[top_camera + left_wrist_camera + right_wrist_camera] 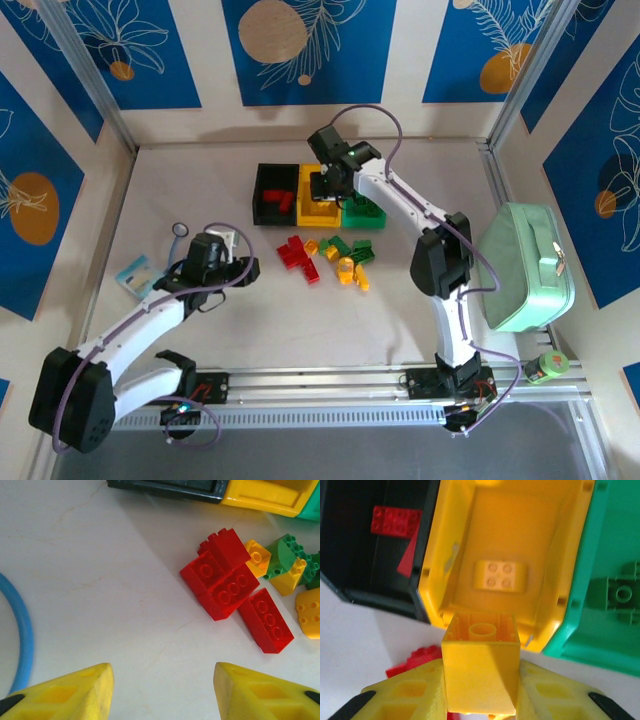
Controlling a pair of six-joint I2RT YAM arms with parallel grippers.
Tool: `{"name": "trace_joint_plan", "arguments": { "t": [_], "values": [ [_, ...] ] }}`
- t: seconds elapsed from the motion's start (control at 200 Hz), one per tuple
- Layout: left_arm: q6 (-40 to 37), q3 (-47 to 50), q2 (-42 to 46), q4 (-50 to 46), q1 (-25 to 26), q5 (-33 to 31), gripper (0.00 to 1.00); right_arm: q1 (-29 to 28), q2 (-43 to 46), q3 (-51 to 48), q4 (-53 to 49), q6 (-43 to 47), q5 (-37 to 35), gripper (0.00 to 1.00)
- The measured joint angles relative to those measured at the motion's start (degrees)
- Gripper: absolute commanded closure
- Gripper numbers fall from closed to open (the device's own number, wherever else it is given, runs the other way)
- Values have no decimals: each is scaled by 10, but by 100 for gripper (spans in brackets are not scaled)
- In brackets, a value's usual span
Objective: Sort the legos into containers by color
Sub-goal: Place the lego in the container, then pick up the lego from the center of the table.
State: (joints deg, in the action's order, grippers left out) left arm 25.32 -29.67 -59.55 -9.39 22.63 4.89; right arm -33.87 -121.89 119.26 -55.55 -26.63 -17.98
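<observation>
The black bin [262,190], yellow bin [318,213] and green bin [365,217] stand joined in a row at the table's middle back. My right gripper [325,185] is shut on a yellow lego [479,650], held over the yellow bin's [555,555] near rim. Inside lie a yellow brick [500,575], two red legos [395,521] in the black bin [350,555], and a green brick [615,592] in the green bin [605,535]. Loose red legos [298,255], green legos [340,245] and yellow legos [350,272] lie in front. My left gripper [161,669] stands open, left of the red legos [225,585].
A large mint-green case [525,265] sits at the right edge. A blue ring [180,230] and a pale blue packet [135,275] lie left of the left arm. A small green roll [545,367] rests near the right base.
</observation>
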Motion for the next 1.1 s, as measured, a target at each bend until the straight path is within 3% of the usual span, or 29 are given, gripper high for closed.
{"name": "trace_joint_plan", "arguments": {
  "t": [0.38, 0.525, 0.625, 0.83, 1.101],
  "values": [
    [23, 12, 25, 0, 31, 0, 45, 20, -151, 199, -73, 25, 34, 66],
    [29, 12, 24, 0, 49, -1, 45, 20, -156, 213, -73, 29, 71, 42],
    [29, 12, 23, 0, 64, -3, 45, 20, -156, 214, -74, 30, 85, 36],
    [29, 11, 8, 6, 87, -5, 43, 20, -121, 130, -61, 31, 86, 36],
    [29, -4, -40, 17, 128, -10, 39, 18, 41, -65, 0, 24, 77, 36]
  ]
}}
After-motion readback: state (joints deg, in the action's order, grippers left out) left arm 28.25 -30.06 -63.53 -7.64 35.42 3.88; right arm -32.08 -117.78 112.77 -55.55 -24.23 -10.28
